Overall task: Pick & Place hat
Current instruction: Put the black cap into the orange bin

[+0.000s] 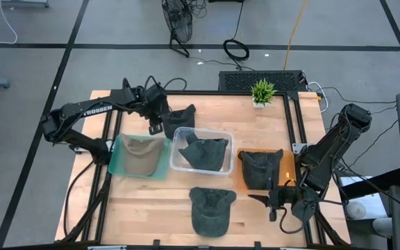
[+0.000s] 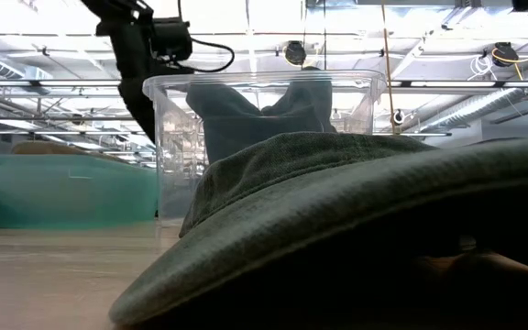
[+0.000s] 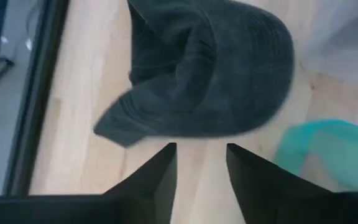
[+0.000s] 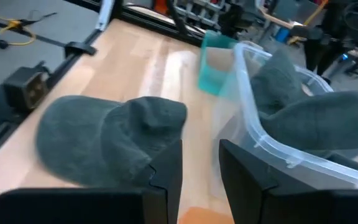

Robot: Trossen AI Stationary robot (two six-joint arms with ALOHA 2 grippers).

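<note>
**Hats in bins, L arm over the loose rear hat**

The wooden table (image 1: 137, 208) is carrying three containers in a row across the middle. The clear plastic bin (image 1: 179, 164) is sitting at centre w/ a dark grey hat (image 1: 203, 151) slumped inside it. Just beside it, on the left, the teal bin (image 1: 160, 167) is holding a tan hat (image 1: 139, 146). On the other side, an orange tray (image 1: 288, 169) is showing under another dark hat (image 1: 260, 168). A fourth hat (image 1: 210, 208) is lying loose at the table's front edge, near the low cam. A fifth hat (image 3: 216, 74) is lying on bare wood behind the clear bin; the left gripper (image 3: 199, 163) is hovering over it, fingers apart, nothing btwn them. The right gripper (image 4: 199, 163) is moving well above the table at the front right, fingers apart, pinching nothing. A small potted plant (image 1: 262, 92) is standing at the rear edge.
</note>
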